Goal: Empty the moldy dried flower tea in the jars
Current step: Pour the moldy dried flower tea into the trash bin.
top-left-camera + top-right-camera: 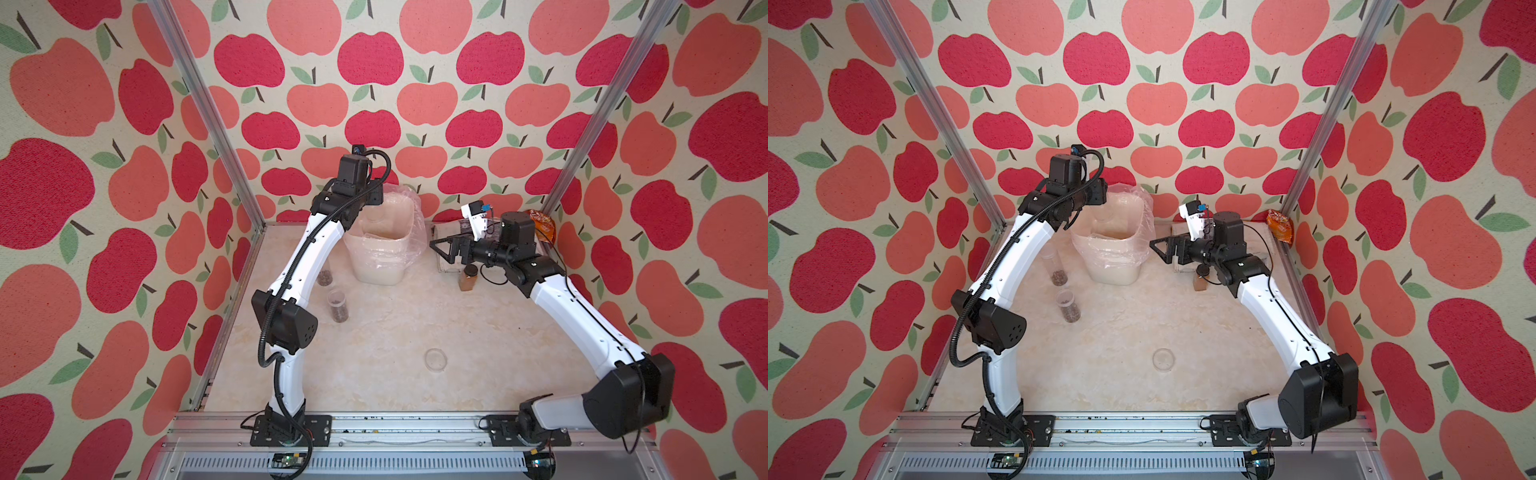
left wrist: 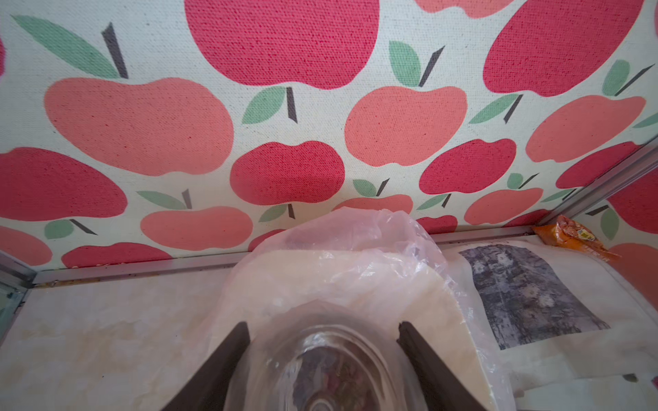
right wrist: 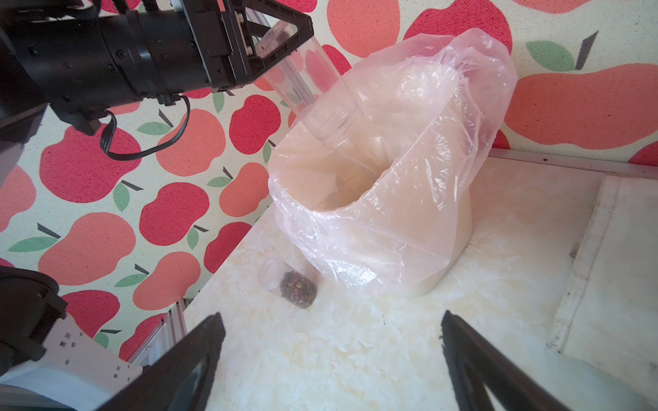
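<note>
Jar (image 3: 313,89), lidless, tilts mouth-down over lined bin (image 3: 463,227), left gripper (image 2: 324,329) clamping its base end, where dried flower tea (image 2: 331,370) sits. Likely light, slick, rigid: hold mid-wall. Right gripper (image 3: 331,320) beside bin, jaws wide, empty.

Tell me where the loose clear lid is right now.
In both top views the lid lies flat on the table's front middle, alone, in front of the white bin and to the right of the nearer standing jar.
</note>
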Controlling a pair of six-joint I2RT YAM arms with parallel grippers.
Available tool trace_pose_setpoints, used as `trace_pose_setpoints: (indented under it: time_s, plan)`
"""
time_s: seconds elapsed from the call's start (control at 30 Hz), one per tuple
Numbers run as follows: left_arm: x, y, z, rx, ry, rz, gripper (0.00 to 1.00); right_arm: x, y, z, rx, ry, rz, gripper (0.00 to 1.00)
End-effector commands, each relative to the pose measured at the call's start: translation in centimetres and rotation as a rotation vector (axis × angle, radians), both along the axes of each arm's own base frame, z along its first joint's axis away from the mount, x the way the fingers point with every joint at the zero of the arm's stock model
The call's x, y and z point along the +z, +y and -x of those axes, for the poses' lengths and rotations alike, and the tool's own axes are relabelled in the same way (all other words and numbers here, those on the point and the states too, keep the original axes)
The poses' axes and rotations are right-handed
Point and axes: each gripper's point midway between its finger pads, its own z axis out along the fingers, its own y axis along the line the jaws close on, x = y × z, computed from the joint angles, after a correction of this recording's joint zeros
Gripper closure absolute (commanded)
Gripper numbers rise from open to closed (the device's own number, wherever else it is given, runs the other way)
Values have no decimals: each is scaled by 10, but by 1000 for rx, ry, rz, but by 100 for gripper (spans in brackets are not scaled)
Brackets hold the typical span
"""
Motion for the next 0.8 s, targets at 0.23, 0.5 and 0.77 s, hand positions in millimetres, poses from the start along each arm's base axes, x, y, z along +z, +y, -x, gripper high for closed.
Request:
trace_pose_setpoints:
  time_s: [0.23,0.5,0.77]
  plan:
    - [32,0,17,-7,-71,0,100,4,-1,2,11,-17,5,1]
    - [40,-13,24,15,-189,-202,100,1,-3,4,7,-12,7,1]
    - [41,-7,25,28,-186,-184,100,-2,-5,8,8,-14,8,1]
